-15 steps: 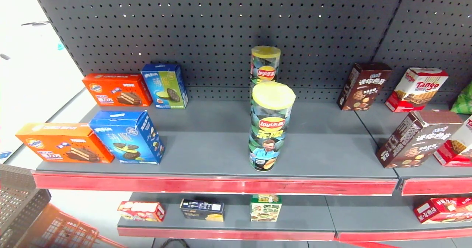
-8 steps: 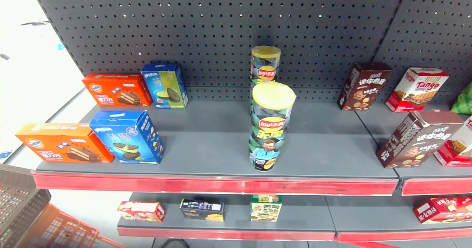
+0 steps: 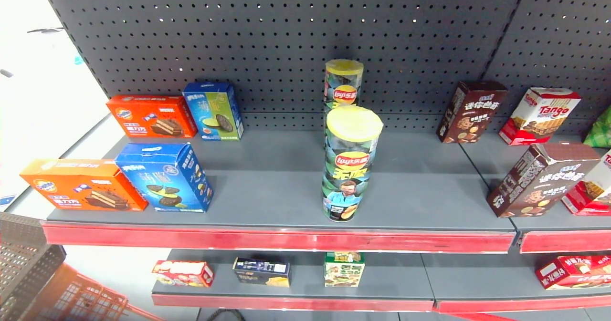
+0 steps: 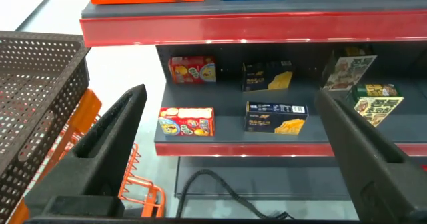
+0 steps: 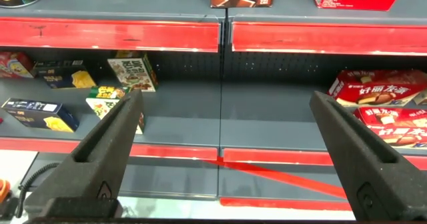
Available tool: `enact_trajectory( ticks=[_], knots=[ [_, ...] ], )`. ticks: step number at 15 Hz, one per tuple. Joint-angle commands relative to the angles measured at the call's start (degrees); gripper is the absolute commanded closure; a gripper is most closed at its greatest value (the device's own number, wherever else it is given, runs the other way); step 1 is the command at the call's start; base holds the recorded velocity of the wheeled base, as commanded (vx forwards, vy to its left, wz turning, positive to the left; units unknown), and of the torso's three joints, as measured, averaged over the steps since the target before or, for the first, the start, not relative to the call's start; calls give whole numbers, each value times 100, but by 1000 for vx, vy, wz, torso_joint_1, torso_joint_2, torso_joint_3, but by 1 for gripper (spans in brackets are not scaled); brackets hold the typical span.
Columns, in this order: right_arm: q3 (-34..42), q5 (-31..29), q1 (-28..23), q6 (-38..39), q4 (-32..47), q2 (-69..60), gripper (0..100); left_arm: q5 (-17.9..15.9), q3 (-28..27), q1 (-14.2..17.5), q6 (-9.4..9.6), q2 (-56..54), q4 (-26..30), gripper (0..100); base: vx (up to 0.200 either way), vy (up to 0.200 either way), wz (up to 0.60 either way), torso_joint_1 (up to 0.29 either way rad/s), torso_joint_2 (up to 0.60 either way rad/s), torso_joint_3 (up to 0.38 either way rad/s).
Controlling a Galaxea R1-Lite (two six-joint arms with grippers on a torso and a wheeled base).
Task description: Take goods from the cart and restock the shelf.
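Two tall chip cans stand on the grey shelf [image 3: 267, 192], one near the front edge [image 3: 351, 163] and one behind it by the pegboard [image 3: 343, 86]. Orange [image 3: 81, 184] and blue [image 3: 164, 176] cookie boxes sit at the shelf's left, brown boxes [image 3: 542, 179] at its right. A corner of the orange cart [image 3: 71, 297] with a dark basket [image 3: 24, 259] shows at lower left. My left gripper [image 4: 230, 151] is open and empty, low in front of the lower shelf, beside the basket [image 4: 33, 97]. My right gripper [image 5: 230, 151] is also open and empty, facing the lower shelves.
The lower shelf [image 3: 296, 287] carries small boxes: red [image 3: 184, 272], dark blue [image 3: 261, 271] and green [image 3: 344, 268]. Red boxes [image 5: 380, 91] lie on the lower right shelf. A black cable [image 4: 213, 191] trails on the floor under the shelves. Wide free room lies between the cans and the side boxes.
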Motion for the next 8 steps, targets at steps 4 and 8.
enact_trajectory(
  ticks=[4, 8],
  knots=[
    [0, 11, 0, 0, -1, 7, 0, 4, 0, 2, 2, 7, 0, 0, 0, 0, 0, 0, 0, 0],
    [0, 11, 0, 0, -1, 7, 0, 4, 0, 2, 2, 7, -9, 0, 0, 0, 0, 0, 0, 0]
  ],
)
